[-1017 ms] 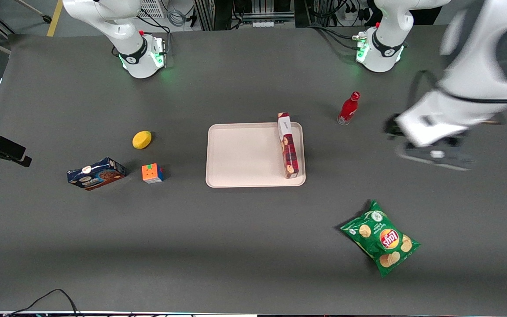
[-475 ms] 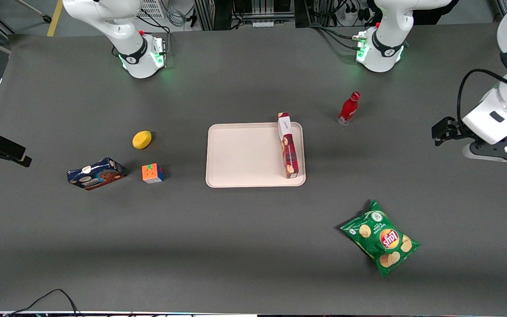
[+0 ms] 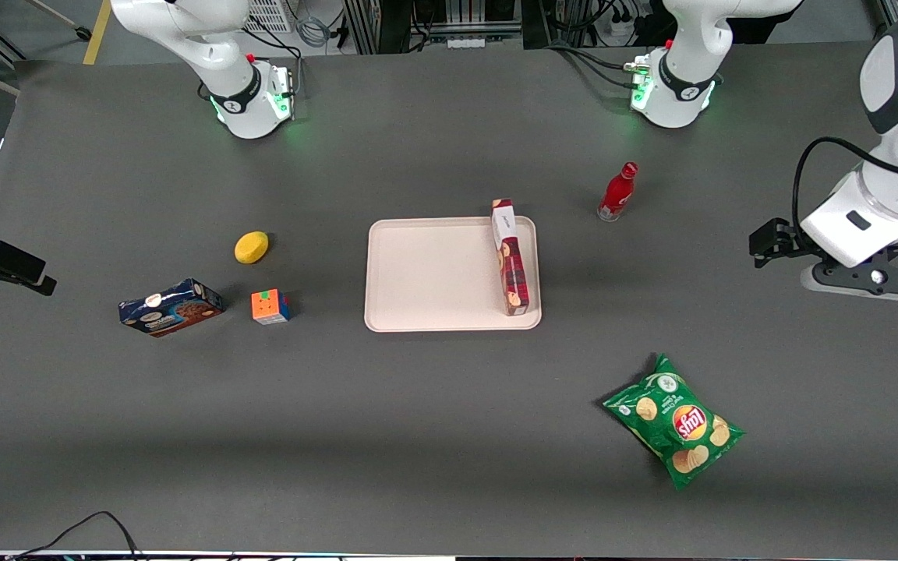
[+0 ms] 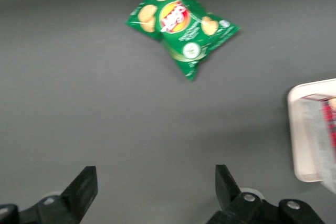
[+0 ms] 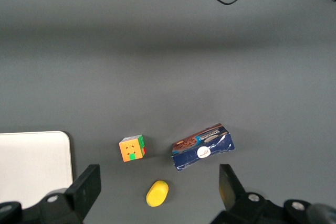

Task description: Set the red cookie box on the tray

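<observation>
Red cookie box (image 3: 510, 257) lies on tray (image 3: 433, 273) along its edge nearest my gripper (image 4: 156, 188) (fingers spread wide, nothing held), well apart from me; bare table (image 3: 449, 436) between.

White arm shells, black cable, hand (image 4: 156, 192) with black fingers (image 4: 83, 187), green base lights

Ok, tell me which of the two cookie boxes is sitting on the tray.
The red cookie box, the long plaid one, lies on the tray along its edge toward the working arm. The blue cookie box lies on the table. The gripper hovers open, away from both.
</observation>
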Tool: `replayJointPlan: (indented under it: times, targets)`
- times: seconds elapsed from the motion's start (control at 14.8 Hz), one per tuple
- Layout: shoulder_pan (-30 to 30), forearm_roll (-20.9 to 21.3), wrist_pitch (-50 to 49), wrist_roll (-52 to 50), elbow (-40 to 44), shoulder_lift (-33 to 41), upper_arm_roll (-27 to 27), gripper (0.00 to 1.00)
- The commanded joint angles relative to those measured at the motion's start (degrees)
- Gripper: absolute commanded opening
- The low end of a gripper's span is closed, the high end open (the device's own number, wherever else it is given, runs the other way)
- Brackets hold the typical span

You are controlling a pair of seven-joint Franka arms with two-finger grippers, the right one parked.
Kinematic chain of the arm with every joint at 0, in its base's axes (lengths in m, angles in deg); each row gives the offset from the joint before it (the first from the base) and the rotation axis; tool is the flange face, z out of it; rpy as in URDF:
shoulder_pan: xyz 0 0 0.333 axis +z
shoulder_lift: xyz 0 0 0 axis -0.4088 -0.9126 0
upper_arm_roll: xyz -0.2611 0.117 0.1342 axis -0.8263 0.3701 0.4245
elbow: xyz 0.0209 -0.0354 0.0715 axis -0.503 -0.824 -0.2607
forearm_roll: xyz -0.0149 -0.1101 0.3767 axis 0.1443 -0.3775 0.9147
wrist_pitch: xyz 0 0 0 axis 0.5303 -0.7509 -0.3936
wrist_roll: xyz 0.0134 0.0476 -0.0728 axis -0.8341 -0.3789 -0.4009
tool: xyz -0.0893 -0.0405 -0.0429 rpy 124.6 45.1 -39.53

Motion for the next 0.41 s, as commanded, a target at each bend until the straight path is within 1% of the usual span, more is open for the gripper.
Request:
replayJointPlan:
  times: [0.0, 0.34]
  targets:
    - [-0.77, -4.17, -0.27, -1.46, 2.12, -1.13, 1.04, 1.0]
    - [-0.77, -3.91, -0.88, -1.1, 3.71, -2.36, 1.13, 1.0]
